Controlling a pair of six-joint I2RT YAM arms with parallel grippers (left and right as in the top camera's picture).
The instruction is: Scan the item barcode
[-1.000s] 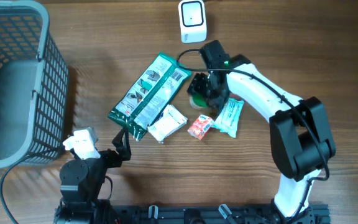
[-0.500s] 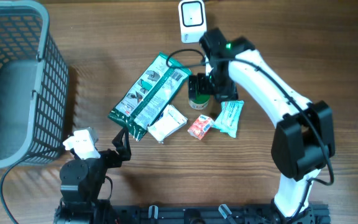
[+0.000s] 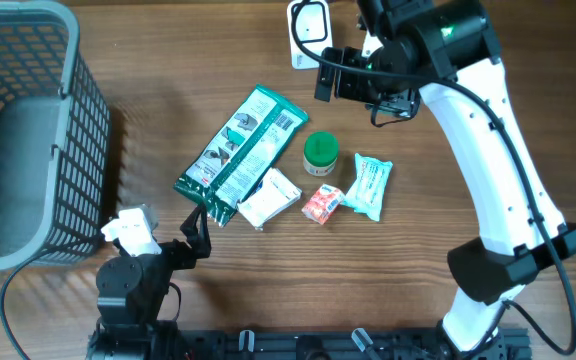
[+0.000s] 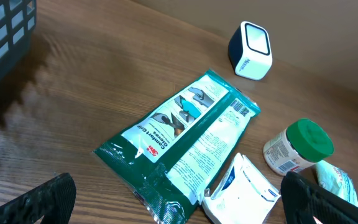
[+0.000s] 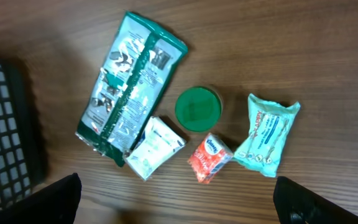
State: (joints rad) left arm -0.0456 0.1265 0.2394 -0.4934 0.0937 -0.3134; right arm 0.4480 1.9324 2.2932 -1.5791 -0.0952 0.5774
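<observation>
**Overhead:** R arm is stretched up-table. The right gripper (image 3: 360, 88) hangs w/ jaws spread wide and nothing between them, just beside the scanner (image 3: 309, 25), which stands at 12 o'clock of the item pile. All items lie on the table (image 3: 168, 60). The jar (image 3: 320, 152) w/ green lid is at the gripper's 6 o'clock, apart from it. From the jar:
- green packet (image 3: 241, 152) at 9 o'clock, angled
- white sachet (image 3: 269, 197) at 7 o'clock, touching the packet
- red pack (image 3: 322, 204) at 6 o'clock
- teal pack (image 3: 370, 186) at 4 o'clock

The basket (image 3: 88, 130) is at the table's 9 o'clock edge. The left gripper (image 3: 196, 235) is parked at 7 o'clock of the pile, jaws released, holding nothing.

**Left wrist:** Fingers sit wide at both lower corners, empty. The packet lies dead ahead w/ its barcode (image 4: 244, 111) face-up at the end nearest the scanner. The jar is upright at 4 o'clock; its label is too blurred to find a code.

**Right wrist:** Looks straight down, jaws apart and empty. The jar lid is near centre, w/ the packet at 10 o'clock, sachet at 7, red pack at 6 and teal pack at 4.

**Progress:** Nothing is lifted and nothing faces the scanner window, so the scan looks not yet done. Which item is meant can't be told; prob. the jar, since it sits under the R gripper. Still left: descend, grasp, turn the code toward the scanner, present it.
</observation>
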